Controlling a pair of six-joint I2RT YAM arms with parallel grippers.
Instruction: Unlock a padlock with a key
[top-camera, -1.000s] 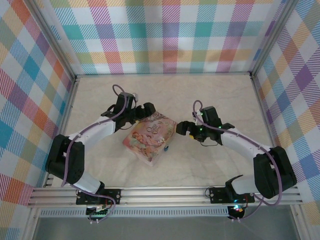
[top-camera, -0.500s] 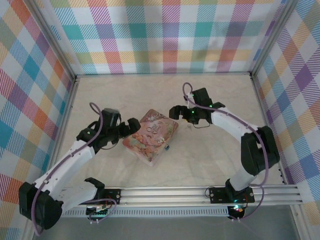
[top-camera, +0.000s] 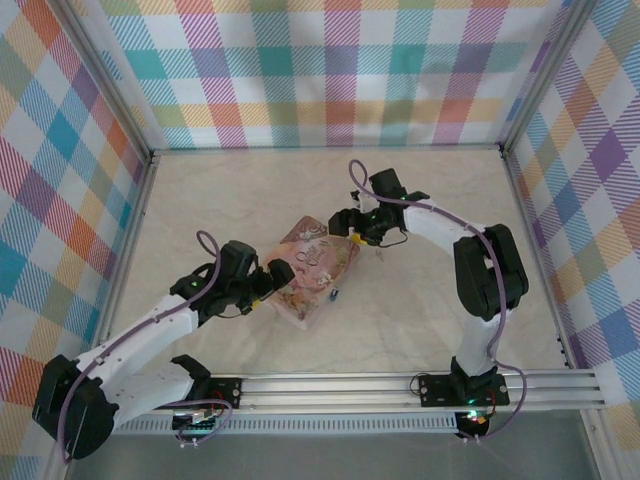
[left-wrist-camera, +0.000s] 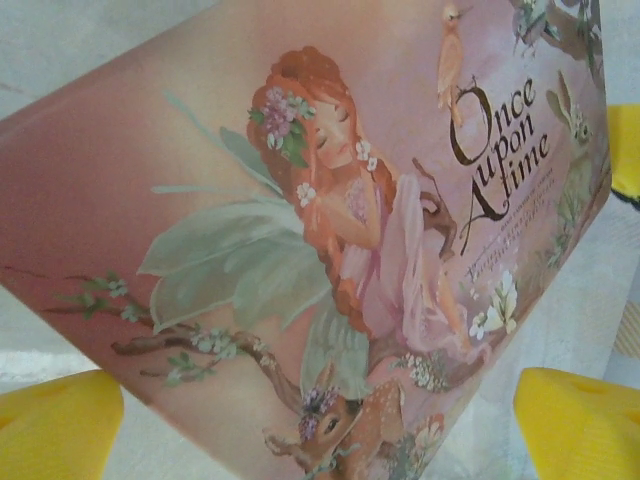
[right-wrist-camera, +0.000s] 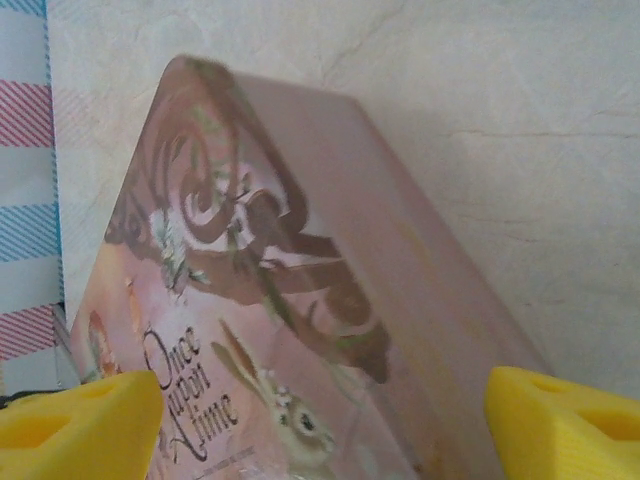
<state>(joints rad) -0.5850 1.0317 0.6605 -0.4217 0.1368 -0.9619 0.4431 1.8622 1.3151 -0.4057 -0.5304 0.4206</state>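
Steadiness matters most here, by my reading: the pink tin (top-camera: 305, 268) wants pinning before anyone fiddles with the padlock (top-camera: 333, 294). The left fingers (left-wrist-camera: 60, 425) stand wide, one yellow pad on each side of the tin's near-left corner. The fairy picture lies between them and nothing is gripped. They would do best to close squarely on two opposite walls rather than across the slanted corner, or the tin may skid over the surface (top-camera: 420, 310).

To the right of those fingers, off the tin's lower edge, the padlock is a dark speck with a bluish glint, close against the tin's side. Whether it hangs from a clasp or lies loose I cannot tell.

The right fingers (right-wrist-camera: 565, 425) are also spread and empty, straddling the tin's far corner. The lower edge of the wrist view cuts off whether their pads touch the walls.

The key I cannot make out. A sliver that thin could lie under an arm or behind the tin.
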